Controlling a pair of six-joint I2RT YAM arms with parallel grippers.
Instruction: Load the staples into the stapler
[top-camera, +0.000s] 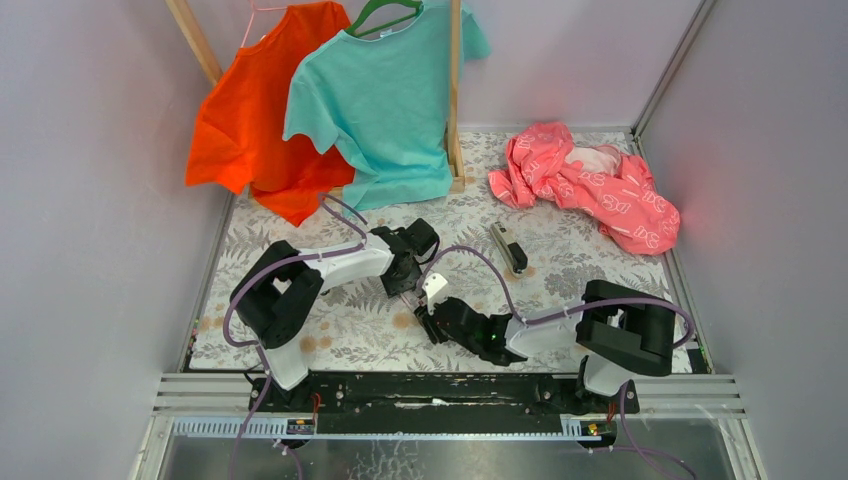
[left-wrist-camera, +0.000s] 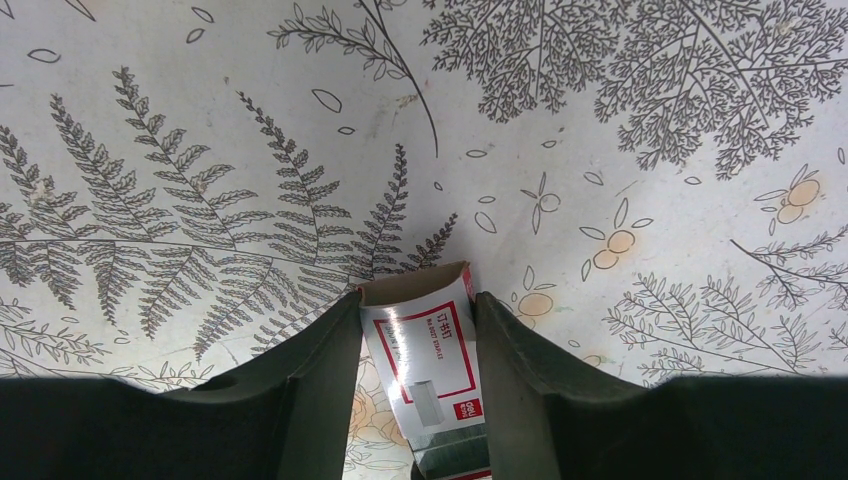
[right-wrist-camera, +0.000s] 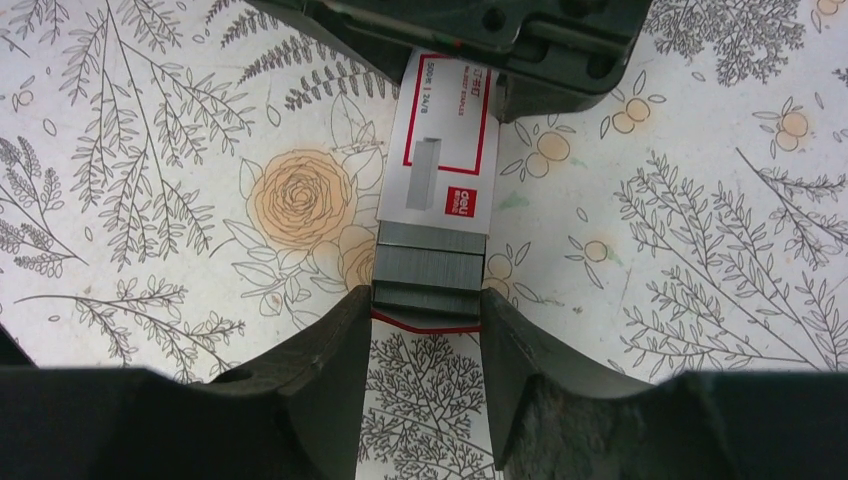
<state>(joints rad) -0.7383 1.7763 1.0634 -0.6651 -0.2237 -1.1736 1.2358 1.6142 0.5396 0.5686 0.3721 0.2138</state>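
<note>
At opposite ends, left gripper (left-wrist-camera: 418, 300) clamps the staples box (right-wrist-camera: 440, 140), right gripper (right-wrist-camera: 425, 300) pinches its strips (right-wrist-camera: 428, 265).

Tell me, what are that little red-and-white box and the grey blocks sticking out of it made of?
The box looks like thin cardboard, glossy white with red print; its open end shows a raw brown edge. The staple strips look like metal: grey, finely lined, with a dull sheen.
</note>
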